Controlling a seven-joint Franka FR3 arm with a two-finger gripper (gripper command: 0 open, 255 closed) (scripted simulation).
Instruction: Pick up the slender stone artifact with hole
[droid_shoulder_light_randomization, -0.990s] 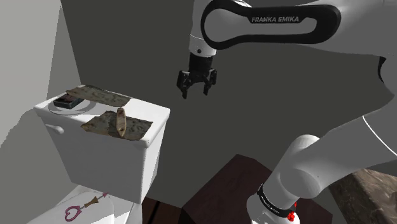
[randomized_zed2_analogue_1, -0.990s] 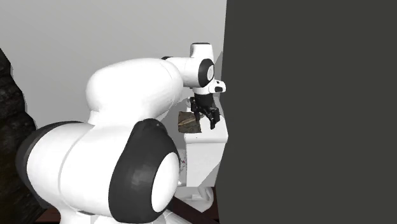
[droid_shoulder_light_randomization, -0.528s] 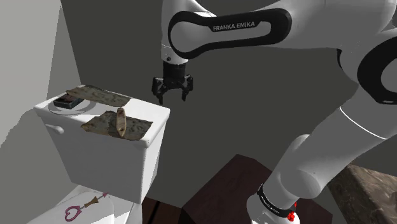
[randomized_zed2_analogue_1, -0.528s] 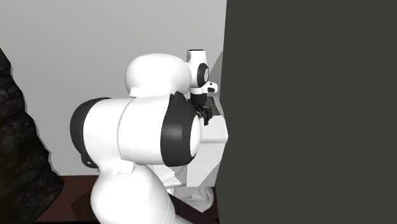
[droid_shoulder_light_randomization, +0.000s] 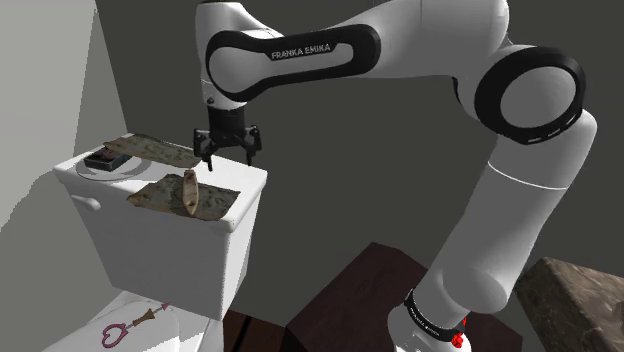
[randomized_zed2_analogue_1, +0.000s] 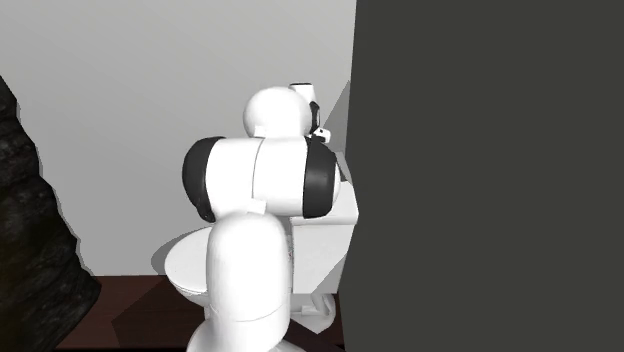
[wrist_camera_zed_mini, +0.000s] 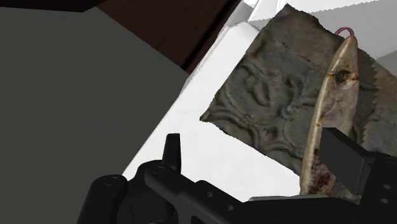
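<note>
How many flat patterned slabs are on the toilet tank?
2. One slab under the slender stone; another slab behind, beside a dark box. The gripper may hide more.

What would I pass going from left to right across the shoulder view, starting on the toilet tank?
small dark box → slender stone piece with a hole → black fingers → dark brown box → rough stone block

The slender stone artifact (droid_shoulder_light_randomization: 188, 190) lies on a slab (droid_shoulder_light_randomization: 212, 202) at the front of the toilet tank lid (droid_shoulder_light_randomization: 248, 178). Behind it lies a second slab (droid_shoulder_light_randomization: 160, 150), with a small box (droid_shoulder_light_randomization: 103, 159) at its left end in the shoulder view. The gripper (droid_shoulder_light_randomization: 229, 157) hangs above the lid, right of the artifact. A key (droid_shoulder_light_randomization: 130, 324) lies on the seat cover below
</note>
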